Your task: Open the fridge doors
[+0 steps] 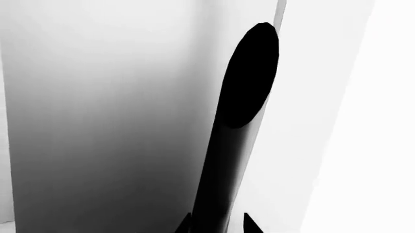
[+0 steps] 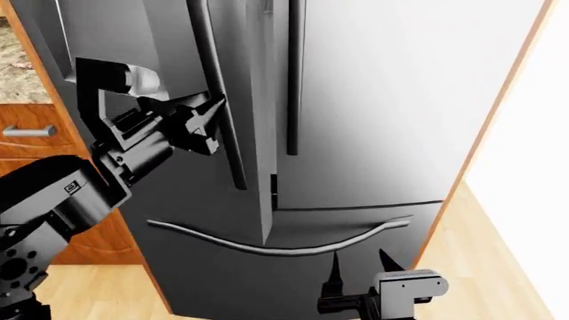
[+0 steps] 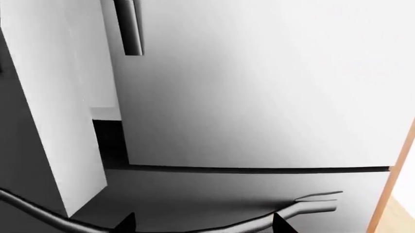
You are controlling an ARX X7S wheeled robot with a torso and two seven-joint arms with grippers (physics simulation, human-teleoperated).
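Observation:
The fridge doors are two dark-grey steel panels. The left door [image 2: 164, 33] stands swung out a little, its pale inner edge [image 3: 52, 97] showing beside a dark gap. My left gripper [image 2: 213, 123] is at this door's black bar handle [image 2: 233, 160]; in the left wrist view the handle [image 1: 246, 82] runs between the fingertips of the left gripper [image 1: 216, 225], which is shut on it. The right door [image 2: 391, 100] is closed, its handle [image 2: 292, 80] untouched. My right gripper [image 2: 358, 267] hangs open and empty, low before the drawer front [image 3: 194, 194].
Below the doors is the wide drawer with a curved handle [image 2: 266, 248]. Brown wooden cabinets [image 2: 36, 153] and a stone counter [image 2: 22, 60] stand at the left. A wooden side panel [image 2: 498, 113] borders the fridge's right. Wood floor [image 2: 480, 253] lies beyond.

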